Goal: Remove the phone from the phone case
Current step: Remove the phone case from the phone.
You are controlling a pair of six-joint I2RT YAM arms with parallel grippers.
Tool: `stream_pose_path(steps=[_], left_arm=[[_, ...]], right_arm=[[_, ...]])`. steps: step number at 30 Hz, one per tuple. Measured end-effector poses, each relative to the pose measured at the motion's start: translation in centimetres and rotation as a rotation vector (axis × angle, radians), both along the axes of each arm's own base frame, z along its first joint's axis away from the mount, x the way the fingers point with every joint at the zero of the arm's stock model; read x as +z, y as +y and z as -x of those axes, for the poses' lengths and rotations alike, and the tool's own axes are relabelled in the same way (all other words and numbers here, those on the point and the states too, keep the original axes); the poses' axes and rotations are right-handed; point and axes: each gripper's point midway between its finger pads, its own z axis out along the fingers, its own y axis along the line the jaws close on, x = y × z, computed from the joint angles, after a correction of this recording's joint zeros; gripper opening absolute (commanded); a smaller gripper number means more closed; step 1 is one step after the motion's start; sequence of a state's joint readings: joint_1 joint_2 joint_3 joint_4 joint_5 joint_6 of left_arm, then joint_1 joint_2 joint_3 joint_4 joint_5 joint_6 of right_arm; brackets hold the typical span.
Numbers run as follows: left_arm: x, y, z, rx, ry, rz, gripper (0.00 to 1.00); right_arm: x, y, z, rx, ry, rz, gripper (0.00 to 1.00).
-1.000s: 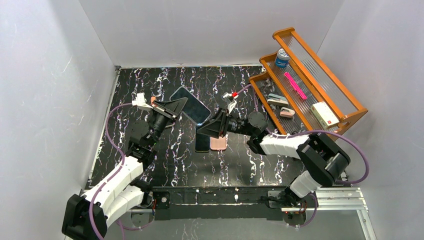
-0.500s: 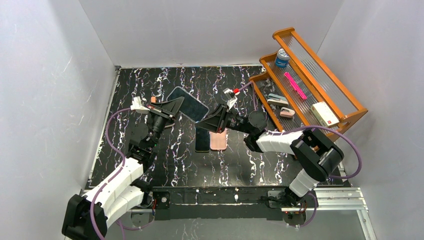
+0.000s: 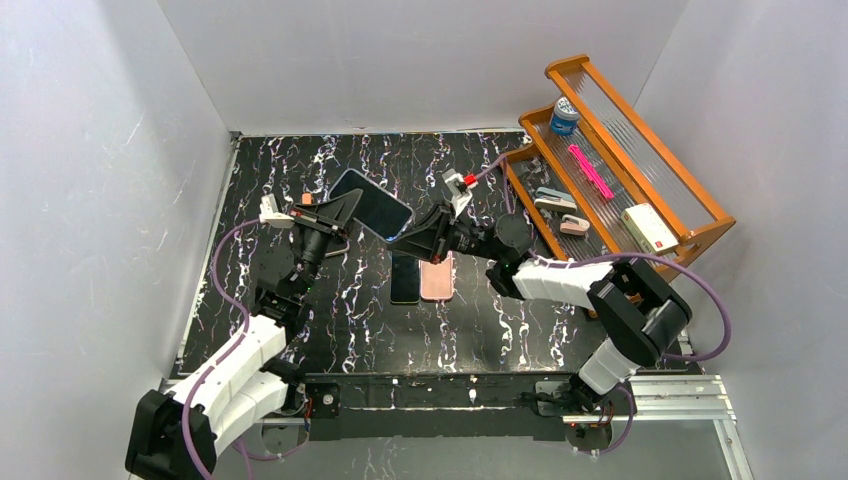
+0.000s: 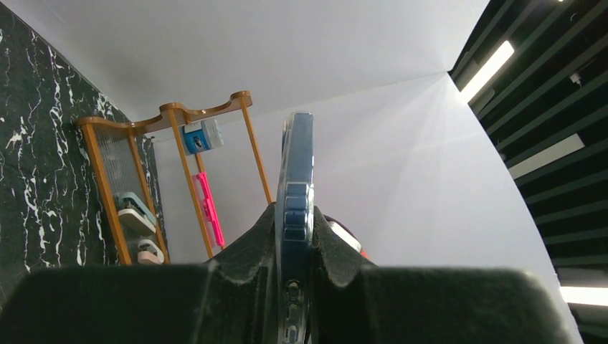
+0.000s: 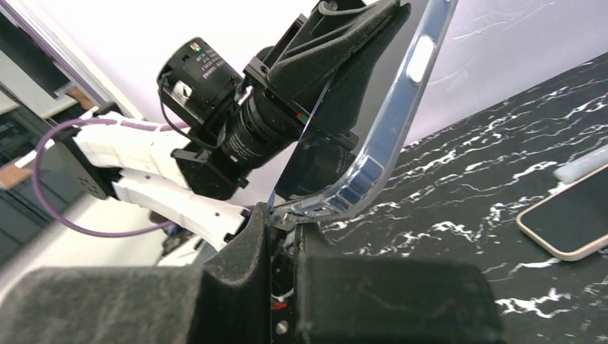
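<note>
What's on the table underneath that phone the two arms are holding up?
Two phones lie side by side there: a black phone and a pink phone. The right gripper covers their far ends, and the held phone hides whatever lies directly beneath it.

Dark phone [image 3: 372, 205], clear phone case [image 5: 373, 165]

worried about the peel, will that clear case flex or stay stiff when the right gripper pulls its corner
Probably flexes: the clear case looks like a thin see-through bumper, pinched at its corner by the right gripper. Its glossy rim may slip free.
</note>
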State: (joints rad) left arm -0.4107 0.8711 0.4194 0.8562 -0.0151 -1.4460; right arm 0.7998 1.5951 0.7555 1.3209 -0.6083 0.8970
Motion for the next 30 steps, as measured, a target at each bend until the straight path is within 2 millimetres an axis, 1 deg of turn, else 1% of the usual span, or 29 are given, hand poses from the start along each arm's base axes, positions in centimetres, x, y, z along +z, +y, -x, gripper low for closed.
stream_pose_path(steps=[4, 9, 13, 17, 18, 21, 22, 23, 26, 28, 30], left_arm=[[-0.1, 0.3, -0.2, 0.006, 0.02, 0.017, 0.0], [-0.5, 0.5, -0.6, 0.015, 0.042, 0.002, 0.0], [-1.0, 0.5, -1.4, 0.025, 0.057, -0.021, 0.0], [-1.4, 0.2, -1.5, 0.023, 0.056, -0.069, 0.0], [-1.4, 0.0, -1.5, 0.018, 0.049, -0.091, 0.0], [-1.0, -0.6, -1.6, 0.0, 0.019, -0.163, 0.0], [-0.9, -0.9, -1.7, -0.012, 0.014, -0.185, 0.0], [-0.8, -1.4, -1.5, -0.044, 0.005, -0.209, 0.0], [-1.0, -2.7, -0.9, -0.132, -0.022, -0.28, 0.0], [-1.6, -3.3, -0.8, -0.189, -0.031, -0.337, 0.0], [-2.3, -3.7, -0.8, -0.23, -0.039, -0.397, 0.0]], right_arm=[[-0.1, 0.3, -0.2, -0.016, -0.121, 0.059, 0.01], [-1.6, 0.7, -1.1, -0.036, -0.23, 0.159, 0.01], [-2.5, 0.8, -2.1, -0.056, -0.273, 0.222, 0.01], [-3.5, 0.5, -2.6, -0.064, -0.27, 0.261, 0.01], [-3.7, 0.4, -2.7, -0.063, -0.268, 0.268, 0.04], [-4.0, 0.0, -2.7, -0.053, -0.266, 0.28, 0.18], [-4.2, -0.2, -2.9, -0.068, -0.281, 0.287, 0.23], [-4.4, -0.4, -3.1, -0.08, -0.29, 0.296, 0.31], [-5.8, -1.5, -3.6, -0.114, -0.293, 0.342, 0.49], [-6.5, -2.4, -3.4, -0.12, -0.294, 0.372, 0.56], [-6.7, -3.0, -3.1, -0.119, -0.307, 0.396, 0.61]])
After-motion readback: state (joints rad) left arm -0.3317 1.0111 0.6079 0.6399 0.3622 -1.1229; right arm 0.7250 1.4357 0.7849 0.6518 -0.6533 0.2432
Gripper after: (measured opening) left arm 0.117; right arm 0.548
